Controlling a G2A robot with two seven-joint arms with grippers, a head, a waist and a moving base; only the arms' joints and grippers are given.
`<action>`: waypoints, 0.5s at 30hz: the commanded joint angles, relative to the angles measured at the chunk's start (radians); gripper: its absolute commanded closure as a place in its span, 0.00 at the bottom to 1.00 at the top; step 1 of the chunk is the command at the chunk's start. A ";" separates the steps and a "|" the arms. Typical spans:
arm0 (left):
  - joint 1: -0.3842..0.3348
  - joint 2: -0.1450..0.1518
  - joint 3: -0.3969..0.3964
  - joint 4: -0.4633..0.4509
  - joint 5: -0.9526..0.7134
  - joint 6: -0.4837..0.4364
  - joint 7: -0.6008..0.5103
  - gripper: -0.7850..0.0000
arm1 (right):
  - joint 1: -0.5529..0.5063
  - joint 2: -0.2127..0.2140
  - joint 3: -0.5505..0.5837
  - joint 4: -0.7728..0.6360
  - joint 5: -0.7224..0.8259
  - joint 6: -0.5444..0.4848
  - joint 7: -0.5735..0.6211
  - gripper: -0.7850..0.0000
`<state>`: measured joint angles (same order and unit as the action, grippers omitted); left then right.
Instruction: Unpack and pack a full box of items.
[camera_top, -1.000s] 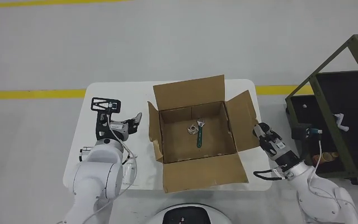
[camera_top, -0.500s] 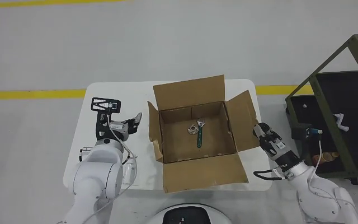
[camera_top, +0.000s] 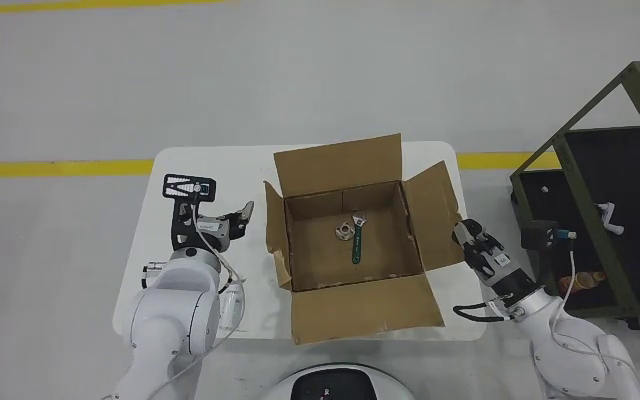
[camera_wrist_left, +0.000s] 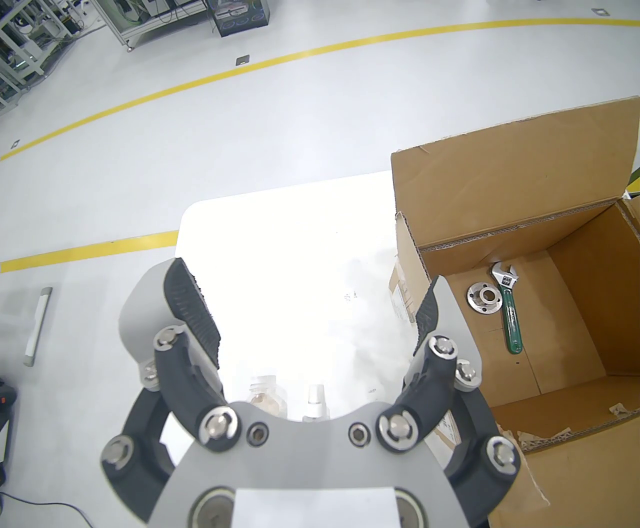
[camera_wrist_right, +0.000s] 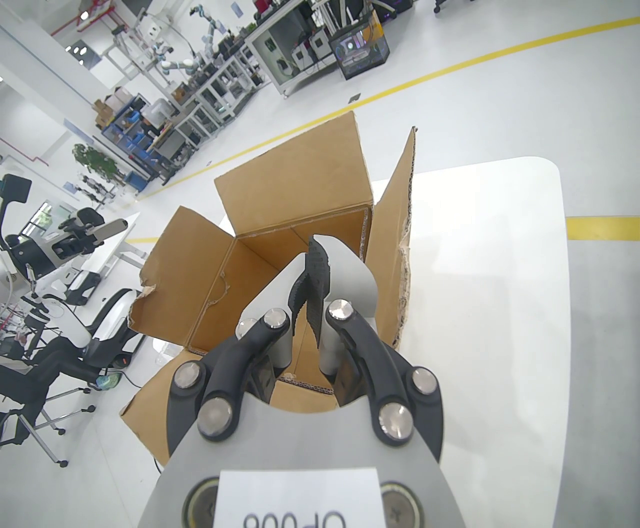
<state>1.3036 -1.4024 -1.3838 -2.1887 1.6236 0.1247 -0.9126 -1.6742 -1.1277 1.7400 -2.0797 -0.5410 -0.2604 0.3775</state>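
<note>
An open cardboard box (camera_top: 340, 162) stands in the middle of the white table (camera_top: 440, 160), flaps spread. On its floor lie a green-handled wrench (camera_top: 356, 244) and a round metal flange (camera_top: 344, 231), touching each other; both also show in the left wrist view, wrench (camera_wrist_left: 510, 315) and flange (camera_wrist_left: 484, 299). My left gripper (camera_top: 215, 216) is over the table left of the box (camera_wrist_left: 500, 165), open wide with nothing between its fingers (camera_wrist_left: 192, 310). My right gripper (camera_top: 470, 240) sits beside the box's right flap (camera_wrist_right: 395, 240), shut and empty (camera_wrist_right: 315, 280).
A black slotted bracket is fixed to my left arm, by my left gripper. A clear bottle (camera_wrist_left: 265, 395) and a small spray bottle (camera_wrist_left: 316, 400) stand under the left wrist. A dark green cart (camera_top: 590, 200) stands right of the table.
</note>
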 joint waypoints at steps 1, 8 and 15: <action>0.000 0.000 0.000 0.000 0.000 0.000 0.000 0.00 | 0.000 0.000 0.000 0.000 0.000 0.000 0.000 1.00; 0.015 0.001 -0.013 0.010 -0.014 -0.008 0.057 0.00 | 0.000 0.000 0.000 0.000 0.000 0.000 0.000 0.96; 0.016 0.001 -0.022 0.009 0.002 -0.009 0.101 1.00 | 0.000 0.000 0.000 0.000 0.000 0.000 0.000 0.00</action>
<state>1.3202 -1.4010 -1.4056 -2.1783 1.6244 0.1142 -0.8186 -1.6742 -1.1277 1.7400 -2.0797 -0.5410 -0.2604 0.3775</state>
